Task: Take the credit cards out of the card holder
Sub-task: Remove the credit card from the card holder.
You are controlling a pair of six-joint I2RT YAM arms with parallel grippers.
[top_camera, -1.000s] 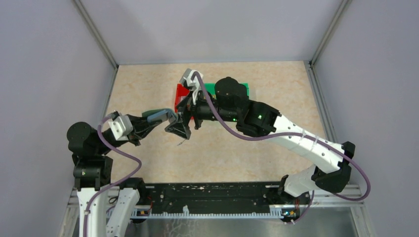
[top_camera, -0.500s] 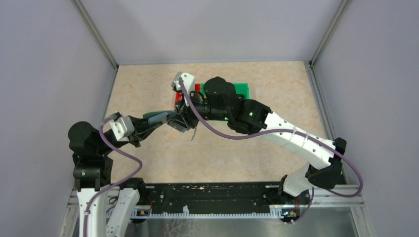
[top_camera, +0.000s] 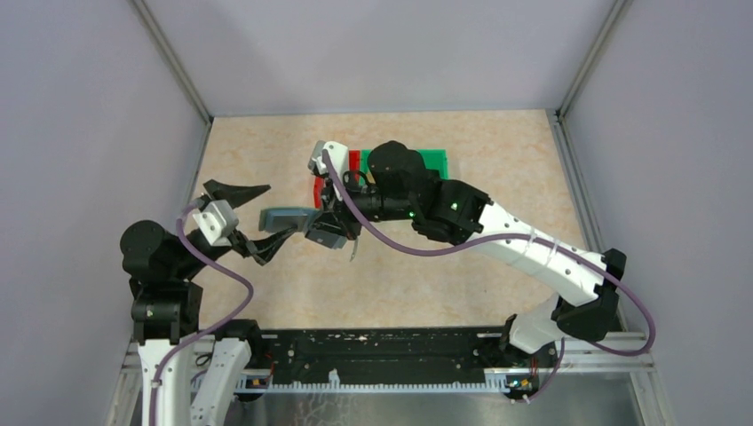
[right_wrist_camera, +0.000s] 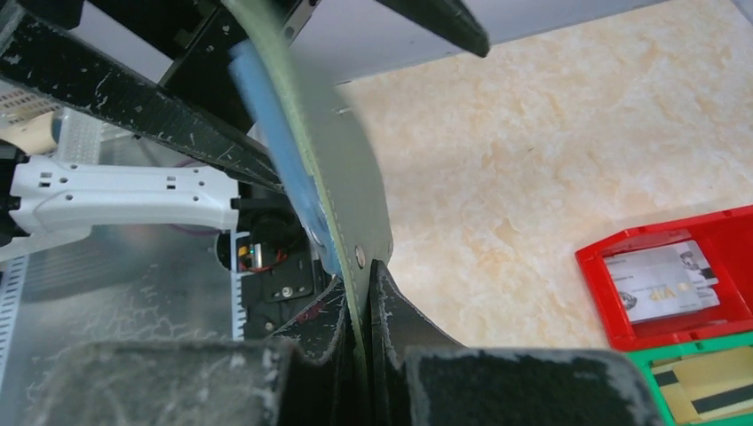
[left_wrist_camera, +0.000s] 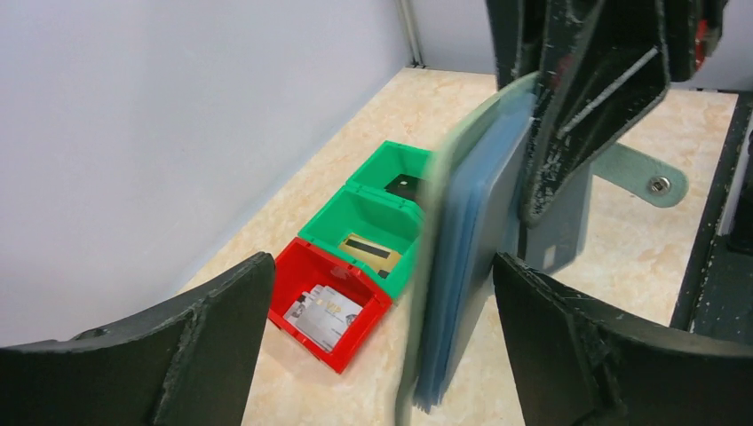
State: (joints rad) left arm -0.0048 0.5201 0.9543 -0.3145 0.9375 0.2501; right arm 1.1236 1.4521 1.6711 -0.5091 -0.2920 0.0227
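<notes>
Two grippers are gathered on one card holder [left_wrist_camera: 475,240], held in the air above the table [top_camera: 266,142]. Left gripper [top_camera: 277,211] is spread wide, one finger on either side of the holder, with no contact made out. Holder is hung upright and part-open, with pale blue pockets shown to the left wrist view; whether credit cards are inside cannot be told. Its grey-green edge by the snap is pinched by the right gripper [right_wrist_camera: 360,282], jaws pressed together on it, so the weight is judged to be carried by the right alone. Step in hand is judged a regrasp of the holder before a card is drawn. Next move: a flap would need to be caught by the left fingers and the pockets spread, without the holder being twisted out of that thin pinch. Further right on the table, a red bin [left_wrist_camera: 366,330] and green bins [left_wrist_camera: 377,209] are set touching. A pale card [left_wrist_camera: 327,308] is seen in the red one and a gold card [left_wrist_camera: 371,248] in a green one. No obstacle is seen, but the arms are crowded close.
</notes>
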